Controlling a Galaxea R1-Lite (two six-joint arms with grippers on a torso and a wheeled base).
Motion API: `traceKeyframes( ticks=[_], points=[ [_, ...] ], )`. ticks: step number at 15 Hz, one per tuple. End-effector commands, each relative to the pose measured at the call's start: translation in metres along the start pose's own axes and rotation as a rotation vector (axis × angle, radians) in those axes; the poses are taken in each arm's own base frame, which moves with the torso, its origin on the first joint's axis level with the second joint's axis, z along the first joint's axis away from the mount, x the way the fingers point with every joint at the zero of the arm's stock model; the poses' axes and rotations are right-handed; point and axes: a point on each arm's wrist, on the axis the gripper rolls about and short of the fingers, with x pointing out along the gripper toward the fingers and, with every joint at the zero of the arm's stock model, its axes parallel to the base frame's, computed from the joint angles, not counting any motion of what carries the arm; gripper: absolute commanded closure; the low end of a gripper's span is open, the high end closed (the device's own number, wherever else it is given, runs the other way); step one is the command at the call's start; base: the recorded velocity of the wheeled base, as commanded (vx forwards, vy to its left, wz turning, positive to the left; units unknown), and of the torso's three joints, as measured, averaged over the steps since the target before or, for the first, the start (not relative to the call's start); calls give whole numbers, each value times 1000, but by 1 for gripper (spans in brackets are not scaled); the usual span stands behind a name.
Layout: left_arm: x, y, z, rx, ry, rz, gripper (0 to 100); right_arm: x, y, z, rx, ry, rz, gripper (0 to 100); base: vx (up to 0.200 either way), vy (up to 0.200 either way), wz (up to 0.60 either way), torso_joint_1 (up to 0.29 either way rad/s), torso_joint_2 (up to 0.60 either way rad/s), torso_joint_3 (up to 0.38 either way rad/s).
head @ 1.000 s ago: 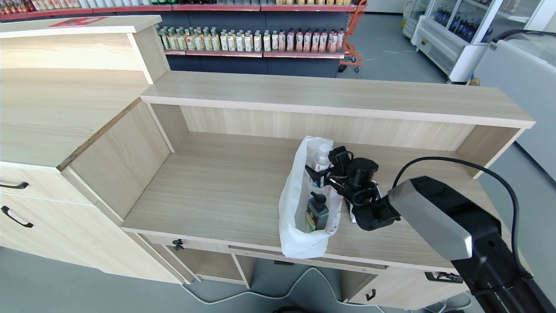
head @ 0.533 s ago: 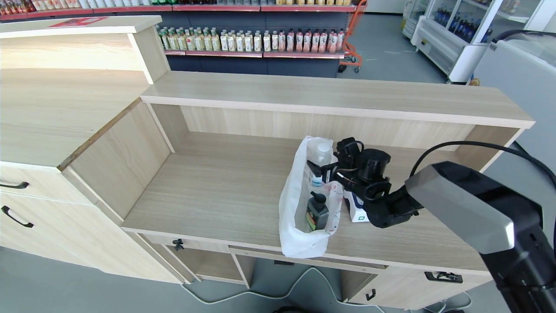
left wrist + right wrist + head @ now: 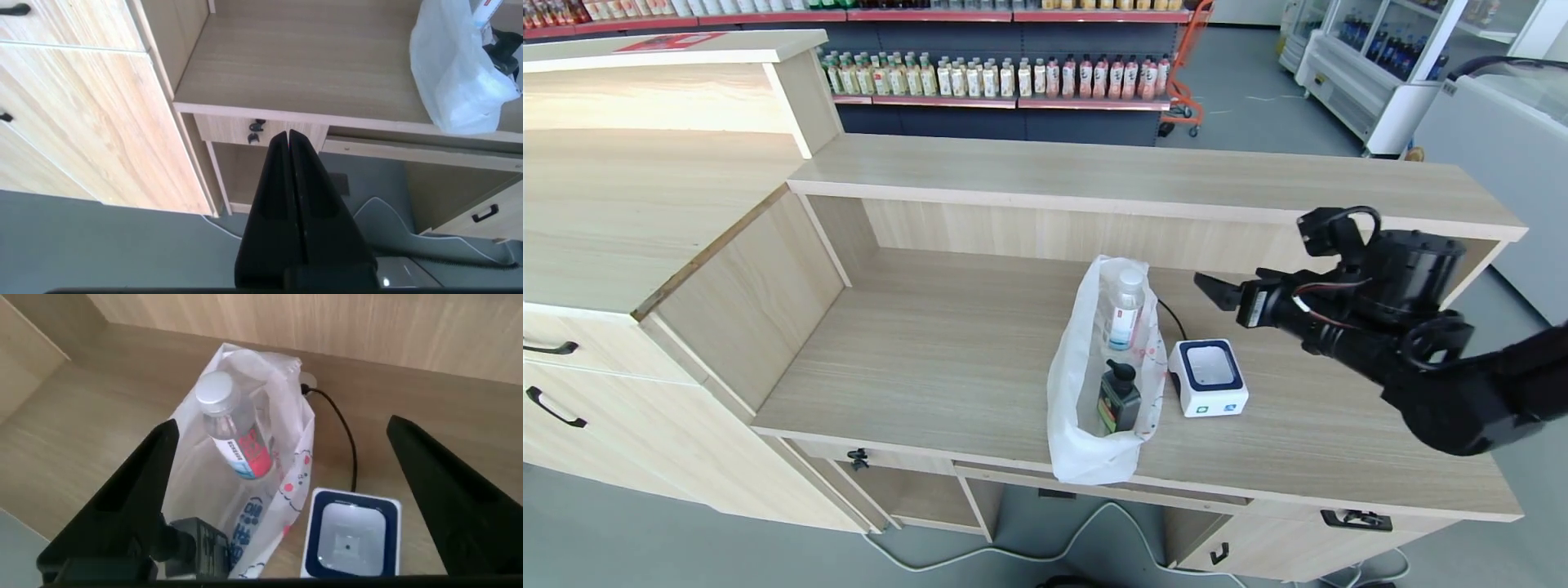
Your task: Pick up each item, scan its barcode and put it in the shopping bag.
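Right gripper (image 3: 1227, 292) was wide and empty, frame right, since bottle (image 3: 1125, 309) sat inside shopping bag (image 3: 1086, 392). Left gripper (image 3: 288, 140) was pinched closed, idle.

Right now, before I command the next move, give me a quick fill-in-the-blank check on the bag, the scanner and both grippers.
The shopping bag holds ____ bottles. The scanner sits on the counter on the robot's ____ of the bag. The right gripper has its jaws ____, holding nothing. The left gripper has its jaws ____.
Missing words: two; right; open; shut.
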Motion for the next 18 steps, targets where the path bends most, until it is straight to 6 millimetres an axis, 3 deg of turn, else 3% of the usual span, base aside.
traceKeyframes(
  ticks=[1, 4, 7, 12, 14, 18],
  points=[
    [0, 0, 0, 0, 2, 0, 100, -133, -19, 30, -13, 4, -244, 0, 0, 0, 0, 0, 0, 0],
    [0, 0, 0, 0, 0, 0, 100, -232, -4, 5, -11, 80, -342, 0, 0, 0, 0, 0, 0, 0],
    [0, 0, 0, 0, 0, 0, 100, -298, 16, -47, -59, 33, -337, 0, 0, 0, 0, 0, 0, 0],
    [0, 0, 0, 0, -1, 0, 100, -351, 33, -91, -62, 23, -349, 0, 0, 0, 0, 0, 0, 0],
    [0, 0, 0, 0, 0, 0, 100, -359, 35, -102, -69, -1, -351, 0, 0, 0, 0, 0, 0, 0],
    [0, 0, 0, 0, 0, 0, 100, -360, 36, -102, -69, -20, -347, 0, 0, 0, 0, 0, 0, 0]
  ],
)
